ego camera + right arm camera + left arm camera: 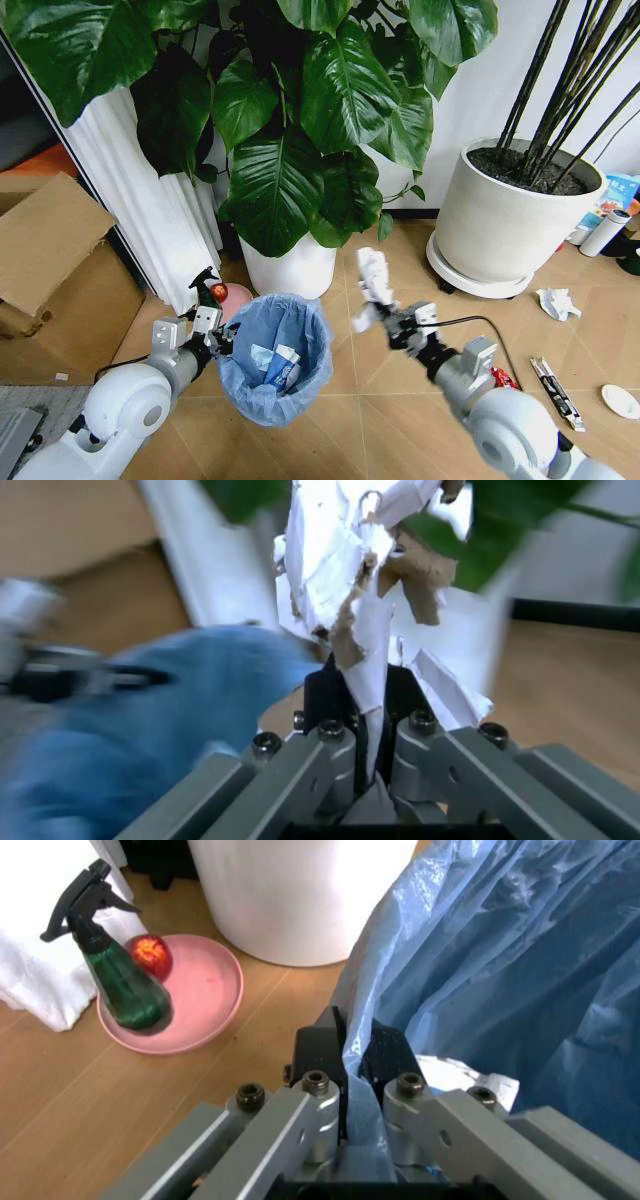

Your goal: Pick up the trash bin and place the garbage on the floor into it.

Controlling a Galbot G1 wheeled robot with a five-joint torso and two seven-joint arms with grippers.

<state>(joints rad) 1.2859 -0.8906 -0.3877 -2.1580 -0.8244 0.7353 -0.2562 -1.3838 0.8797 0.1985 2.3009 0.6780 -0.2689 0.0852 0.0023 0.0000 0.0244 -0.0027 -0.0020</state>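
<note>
— The trash bin (275, 355)?
— Thin, crinkled, glossy blue plastic liner.
— The floor (390, 400)?
— Smooth wood-look tiles.
— The scrap (345, 577) in the right claw (368, 694)?
— Torn white paper, rough brown edges.

A lived-in indoor room is suggested by tan wood-look floor tiles (400, 400), large white plant pots (505, 225), broad-leaved houseplants (310, 110) and a brown cardboard box (45, 250).

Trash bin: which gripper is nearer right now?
Left. The left gripper is clamped on the rim of the trash bin, pinching its blue liner. The right gripper, shut on a crumpled white paper scrap, is beside the bin, off its right rim.
</note>
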